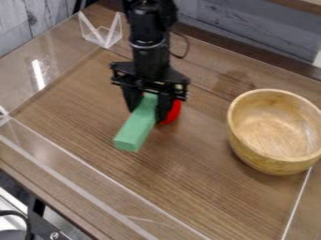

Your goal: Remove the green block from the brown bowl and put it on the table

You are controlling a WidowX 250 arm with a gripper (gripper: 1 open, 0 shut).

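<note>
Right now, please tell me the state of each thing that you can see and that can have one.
Claw: shut on the block.
Block: held, tilted, outside the bowl.
Bowl: upright, nothing in it.
Red toy: beside the claw, partly hidden.

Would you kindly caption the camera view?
Gripper holding the green block, left of the bowl in the picture.

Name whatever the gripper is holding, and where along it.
The gripper holds the green block near its upper end; the lower end hangs free.
</note>
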